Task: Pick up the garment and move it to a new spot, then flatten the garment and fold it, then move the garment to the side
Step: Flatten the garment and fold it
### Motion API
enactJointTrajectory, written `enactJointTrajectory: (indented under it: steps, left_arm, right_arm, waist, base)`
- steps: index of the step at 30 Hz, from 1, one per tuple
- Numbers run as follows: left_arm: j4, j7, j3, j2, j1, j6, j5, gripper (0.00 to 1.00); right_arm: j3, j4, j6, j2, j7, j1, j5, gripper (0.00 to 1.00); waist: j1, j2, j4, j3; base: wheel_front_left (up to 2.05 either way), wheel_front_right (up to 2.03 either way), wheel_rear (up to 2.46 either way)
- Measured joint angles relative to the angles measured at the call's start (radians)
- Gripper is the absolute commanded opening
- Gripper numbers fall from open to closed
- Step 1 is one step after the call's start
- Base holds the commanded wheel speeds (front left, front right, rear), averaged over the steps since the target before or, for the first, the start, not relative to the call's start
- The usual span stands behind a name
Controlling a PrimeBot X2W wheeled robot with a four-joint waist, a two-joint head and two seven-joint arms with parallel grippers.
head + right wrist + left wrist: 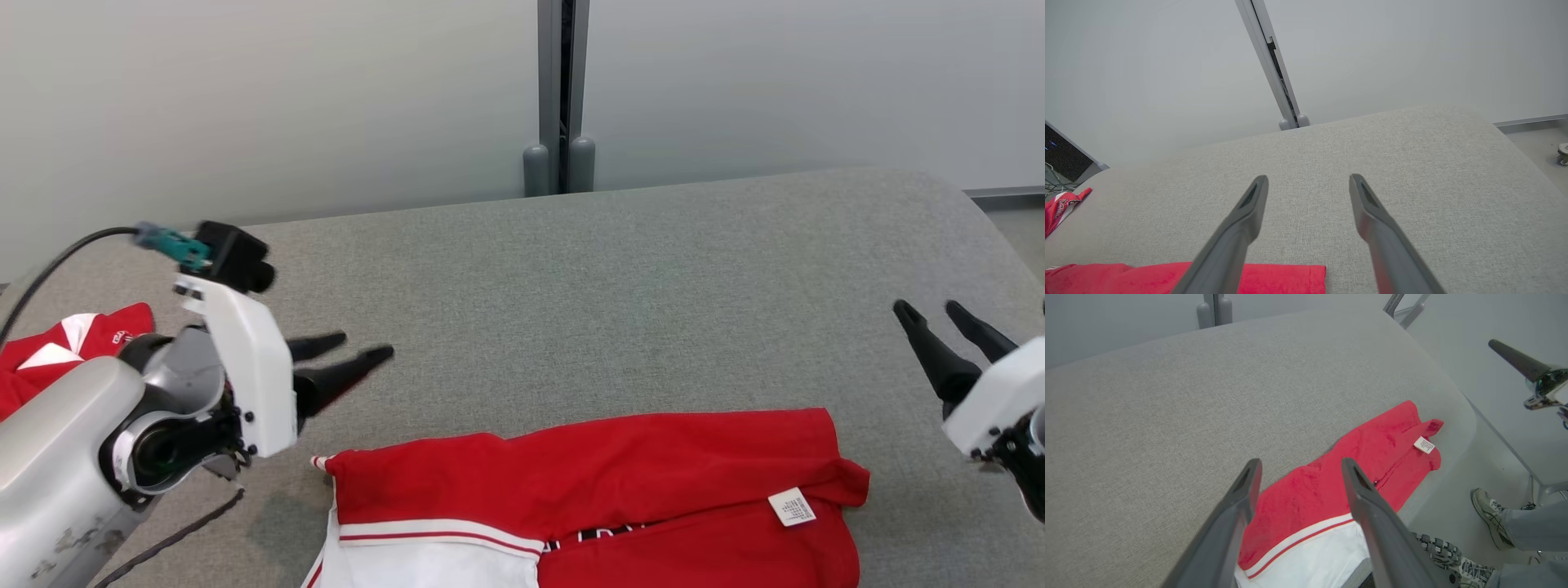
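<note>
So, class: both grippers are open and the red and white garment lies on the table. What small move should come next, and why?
Probably lower the left gripper and right gripper to the two ends of the garment: both stand open, empty and clear of it, and it lies centrally on the table, not yet aside.

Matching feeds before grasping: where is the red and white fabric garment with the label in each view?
Head view: red and white fabric garment, bottom centre.
Left wrist view: garment, lower centre running right.
Right wrist view: garment, bottom edge, left half.
Shared landmark: grey upright metal post at the back.
</note>
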Motion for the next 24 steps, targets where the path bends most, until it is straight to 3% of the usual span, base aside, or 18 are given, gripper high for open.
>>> enactJointTrajectory:
  steps: [3, 7, 11, 16, 21, 24]
  left_arm:
    - [-0.012, -0.179, 0.070, 0.013, 0.051, 0.038, 0.032, 1.00]
    - [-0.046, -0.398, 0.143, 0.038, 0.139, 0.105, 0.072, 1.00]
    - [-0.111, -0.574, 0.193, 0.059, 0.255, 0.182, 0.097, 1.00]
    - [-0.190, -0.764, 0.234, 0.047, 0.384, 0.274, 0.132, 1.00]
    - [-0.228, -0.830, 0.309, -0.016, 0.490, 0.339, 0.202, 1.00]
    - [-0.242, -0.834, 0.390, -0.080, 0.562, 0.363, 0.302, 1.00]
  right_arm:
    - [-0.075, -0.015, 0.000, 0.025, -0.053, 0.070, -0.066, 1.00]
    - [-0.191, -0.060, 0.000, 0.105, -0.118, 0.162, -0.139, 1.00]
    - [-0.307, -0.124, 0.000, 0.187, -0.154, 0.256, -0.215, 1.00]
    - [-0.403, -0.191, 0.000, 0.285, -0.138, 0.367, -0.300, 1.00]
    - [-0.435, -0.218, 0.000, 0.349, -0.083, 0.422, -0.358, 1.00]
    - [-0.450, -0.211, 0.000, 0.358, -0.067, 0.429, -0.367, 1.00]
  waist:
    - [0.0000, 0.0000, 0.007, -0.006]
    - [0.0000, 0.0000, 0.019, -0.010]
    - [0.0000, 0.0000, 0.034, -0.009]
    - [0.0000, 0.0000, 0.054, 0.000]
    - [0.0000, 0.0000, 0.066, 0.013]
    - [0.0000, 0.0000, 0.072, 0.018]
  base:
    - [0.00, 0.00, 0.00]
    - [0.00, 0.00, 0.00]
    - [0.00, 0.00, 0.00]
    - [0.00, 0.00, 0.00]
    - [0.00, 0.00, 0.00]
    - [0.00, 0.00, 0.00]
